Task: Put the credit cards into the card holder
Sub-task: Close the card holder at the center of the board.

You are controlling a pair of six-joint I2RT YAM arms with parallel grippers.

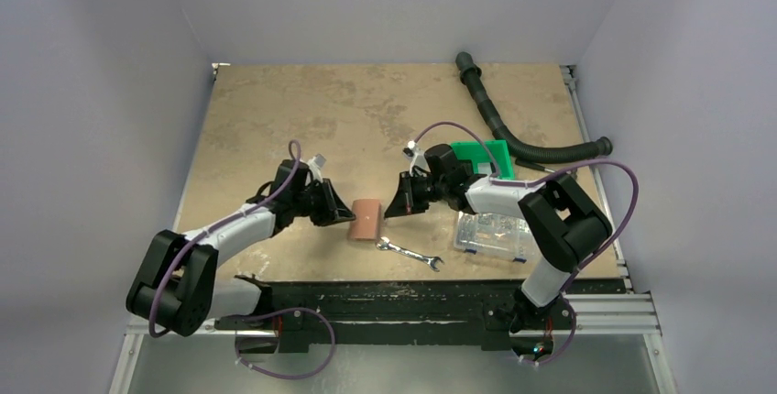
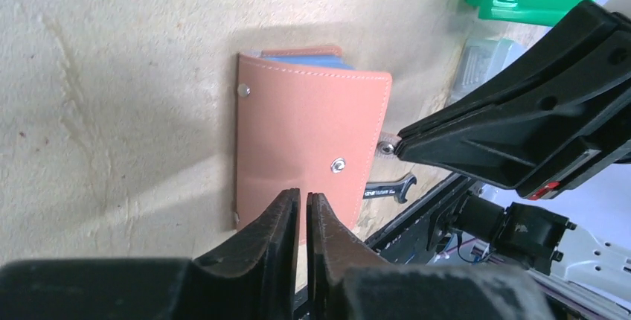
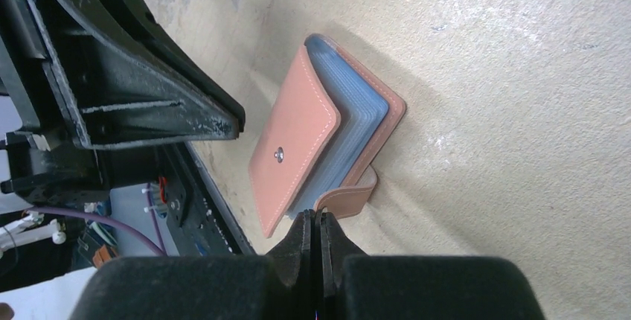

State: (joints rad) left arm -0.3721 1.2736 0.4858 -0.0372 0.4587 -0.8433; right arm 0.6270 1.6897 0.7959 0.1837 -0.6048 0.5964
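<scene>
A tan, mottled desk [image 1: 302, 119] sits boxed in by plain pale walls. Near its front middle lies the card holder [image 1: 366, 220], folded over and flat on one cover. Its long axis runs roughly from the near edge toward the far wall. Blue edges show between the covers at the open side, and I take them for the credit cards [image 3: 353, 123] already seated, though they could be the inner pockets. The closing strap [image 3: 346, 197] curls loose at one end, not pressed onto the snap [image 3: 279, 154] on the upper cover.

The holder lies straight between the two arms. The left claw [image 2: 303, 197] is at its left long edge, touching it or nearly so, with the fingers barely apart and nothing between them. The right claw [image 3: 312, 219] is closed on the end of the loose strap on the holder's right side. The strap is thus the right arm's to hold, while the left can brace the opposite edge.

A wrench [image 1: 410, 255] lies near the holder's front corner. A clear box [image 1: 495, 234], a green bin [image 1: 484, 156] and a black hose [image 1: 513, 133] stand farther right.
</scene>
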